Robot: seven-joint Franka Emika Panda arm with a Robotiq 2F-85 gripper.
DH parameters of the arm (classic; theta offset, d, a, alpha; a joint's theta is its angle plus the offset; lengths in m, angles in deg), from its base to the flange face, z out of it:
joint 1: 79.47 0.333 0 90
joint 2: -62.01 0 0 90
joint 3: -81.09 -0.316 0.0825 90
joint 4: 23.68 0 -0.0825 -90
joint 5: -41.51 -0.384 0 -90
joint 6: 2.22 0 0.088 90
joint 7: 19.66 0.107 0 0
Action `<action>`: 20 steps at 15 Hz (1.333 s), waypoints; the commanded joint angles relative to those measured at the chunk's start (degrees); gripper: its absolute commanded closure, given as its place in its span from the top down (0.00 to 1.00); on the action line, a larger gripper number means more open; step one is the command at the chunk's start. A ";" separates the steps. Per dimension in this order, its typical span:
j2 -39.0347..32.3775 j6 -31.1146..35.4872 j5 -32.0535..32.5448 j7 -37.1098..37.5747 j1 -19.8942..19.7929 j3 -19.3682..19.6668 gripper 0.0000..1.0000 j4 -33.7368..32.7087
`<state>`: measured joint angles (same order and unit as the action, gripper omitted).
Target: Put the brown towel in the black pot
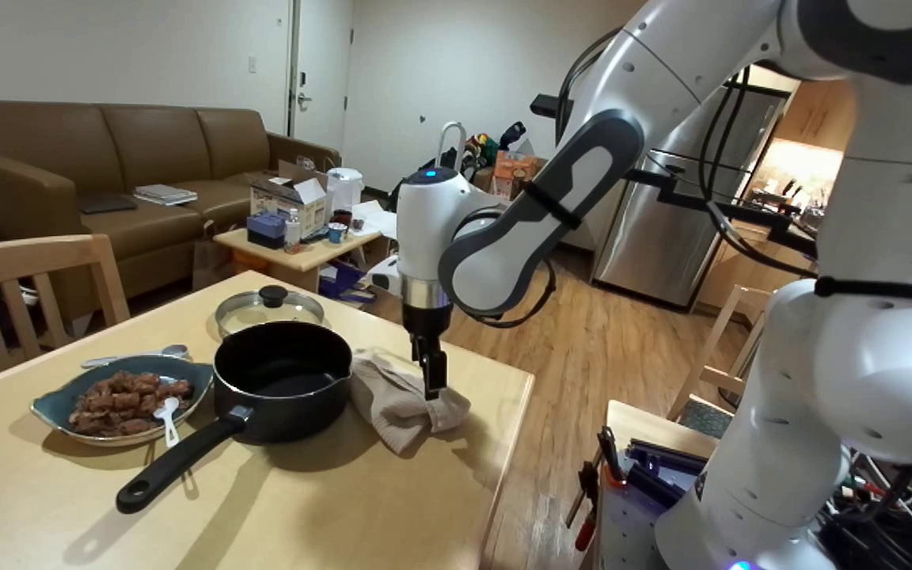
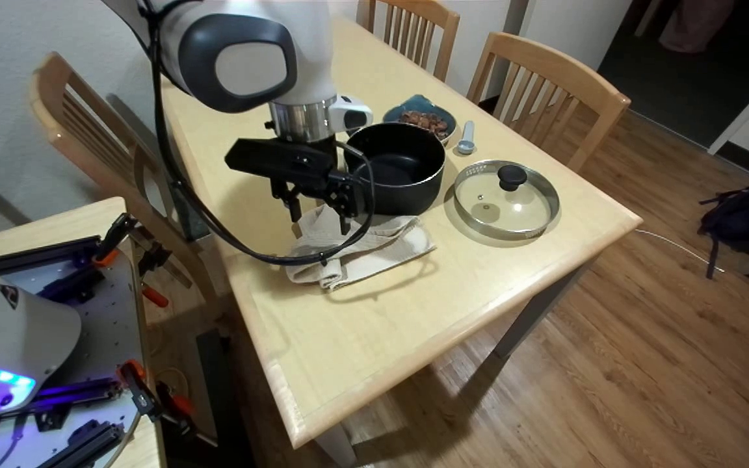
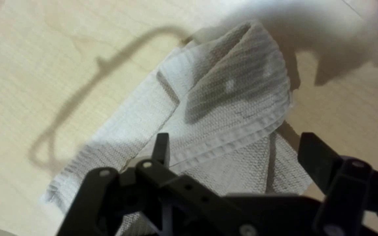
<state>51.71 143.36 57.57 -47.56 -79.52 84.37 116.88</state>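
The brown towel, light beige and crumpled, lies on the table against or right beside the black pot in both exterior views (image 1: 393,404) (image 2: 381,250). It fills the middle of the wrist view (image 3: 235,101), with a raised fold at its upper end. The black pot (image 1: 290,416) stands upright and uncovered, its long handle pointing away from the towel; it also shows in an exterior view (image 2: 407,198). My gripper (image 1: 434,384) is open and points down over the towel, fingers apart (image 2: 320,223) (image 3: 236,146). Whether the fingertips touch the cloth cannot be told.
A glass lid (image 2: 504,201) lies on the table (image 2: 348,351) near the pot. A blue dish (image 1: 135,431) of brown chunks with a white spoon (image 1: 169,419) stands beside the pot. Another spoon (image 2: 467,138) lies behind. Wooden chairs (image 2: 550,91) stand at the table's sides.
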 commanded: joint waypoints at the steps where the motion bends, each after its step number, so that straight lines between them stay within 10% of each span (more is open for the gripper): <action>1: -0.26 0.02 1.94 1.74 -1.38 -0.16 1.00 0.99; 12: -6.27 16.84 5.66 -2.98 -4.57 0.17 0.98 2.45; 13: -6.83 18.15 4.73 -4.17 -5.18 -0.46 0.74 2.59; 20: -8.02 21.17 1.10 -10.26 -10.04 -5.69 0.36 2.69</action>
<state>44.23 162.47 61.42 -53.46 -86.75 81.41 119.34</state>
